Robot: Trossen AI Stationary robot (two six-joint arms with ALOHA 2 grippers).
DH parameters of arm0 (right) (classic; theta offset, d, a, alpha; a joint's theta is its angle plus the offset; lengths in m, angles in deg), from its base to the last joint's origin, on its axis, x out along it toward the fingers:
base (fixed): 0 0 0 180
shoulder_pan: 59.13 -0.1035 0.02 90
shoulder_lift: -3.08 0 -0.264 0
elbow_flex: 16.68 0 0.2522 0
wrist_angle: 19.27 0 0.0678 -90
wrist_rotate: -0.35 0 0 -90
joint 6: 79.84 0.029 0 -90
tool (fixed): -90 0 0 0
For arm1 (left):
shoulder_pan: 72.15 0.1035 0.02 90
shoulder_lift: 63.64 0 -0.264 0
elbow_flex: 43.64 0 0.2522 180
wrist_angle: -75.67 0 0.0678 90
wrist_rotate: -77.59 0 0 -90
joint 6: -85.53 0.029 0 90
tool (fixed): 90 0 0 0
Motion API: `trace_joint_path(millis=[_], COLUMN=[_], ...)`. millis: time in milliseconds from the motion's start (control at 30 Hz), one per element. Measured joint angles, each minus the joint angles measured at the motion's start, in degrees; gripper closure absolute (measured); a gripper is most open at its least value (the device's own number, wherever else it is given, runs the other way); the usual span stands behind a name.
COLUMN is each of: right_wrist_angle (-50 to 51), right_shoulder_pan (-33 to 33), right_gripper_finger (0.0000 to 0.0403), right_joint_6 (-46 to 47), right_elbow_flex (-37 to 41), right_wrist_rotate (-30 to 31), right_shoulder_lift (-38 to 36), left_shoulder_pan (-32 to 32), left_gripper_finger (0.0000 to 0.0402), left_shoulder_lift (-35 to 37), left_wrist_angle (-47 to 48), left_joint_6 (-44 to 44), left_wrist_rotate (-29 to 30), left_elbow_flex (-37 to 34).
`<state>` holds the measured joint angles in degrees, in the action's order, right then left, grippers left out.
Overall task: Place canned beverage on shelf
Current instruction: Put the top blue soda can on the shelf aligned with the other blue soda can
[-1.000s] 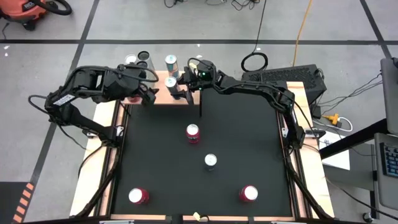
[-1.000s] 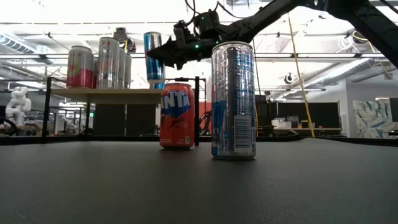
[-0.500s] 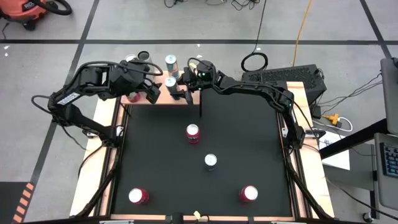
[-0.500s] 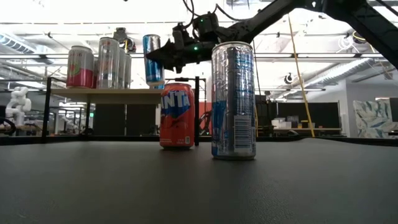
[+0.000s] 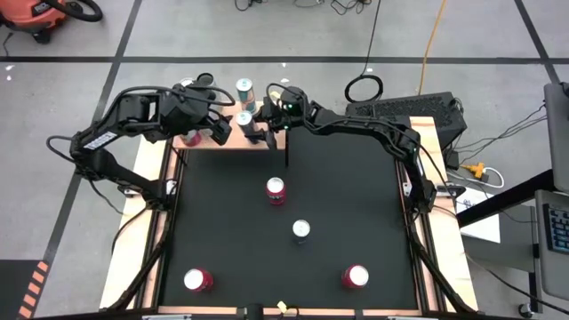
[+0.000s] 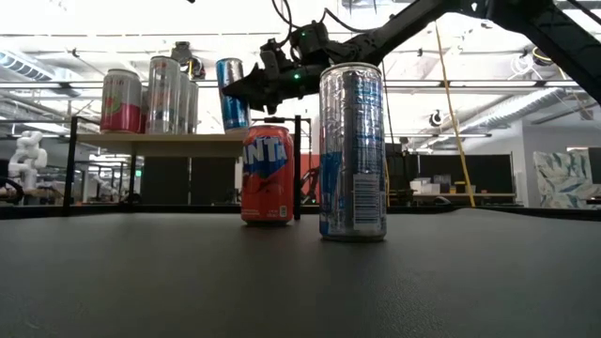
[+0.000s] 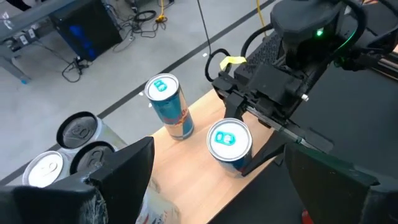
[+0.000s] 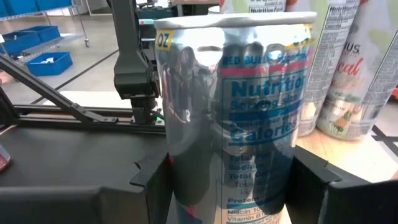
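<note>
Blue-and-silver can (image 7: 229, 144) sits pinched in the right pincer (image 5: 252, 124), held over the near edge of the wooden shelf (image 7: 205, 163) and tilted in the low view. Left pincer (image 5: 213, 133) hangs spread wide just beside it. Another blue can (image 7: 168, 106) stands upright on the shelf.

"RED BULL", "Nutrition", "Calories" on the silver-blue can (image 8: 239, 118); "NTA" on the orange can (image 6: 268, 175).
</note>
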<state>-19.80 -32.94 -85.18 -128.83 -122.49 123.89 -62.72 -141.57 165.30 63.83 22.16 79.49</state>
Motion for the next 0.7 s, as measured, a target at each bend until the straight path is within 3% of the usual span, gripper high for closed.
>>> trace_joint_path(millis=[233,500,700], right_wrist_angle=[1.05,1.46,1.87], right_shoulder_pan=[0.07,0.15,0.72], right_gripper_finger=[0.0191,0.014,0.0132], right_joint_6=[-0.31,-1.18,-1.18], right_elbow_flex=[-0.02,-0.02,-0.02], right_wrist_rotate=[0.03,1.6,1.53], right_shoulder_lift=[0.0,-0.01,-0.42], left_shoulder_pan=[-0.02,-0.02,-0.02], left_gripper_finger=[0.0041,0.0041,0.0041], left_shoulder_lift=[0.0,-0.07,-0.07], left_wrist_angle=[-2.5,-2.5,-2.41], left_joint_6=[-0.25,-0.45,-0.95], left_wrist_rotate=[-1.6,-2.5,-3.06], left_elbow_flex=[-0.43,-0.43,-0.43])
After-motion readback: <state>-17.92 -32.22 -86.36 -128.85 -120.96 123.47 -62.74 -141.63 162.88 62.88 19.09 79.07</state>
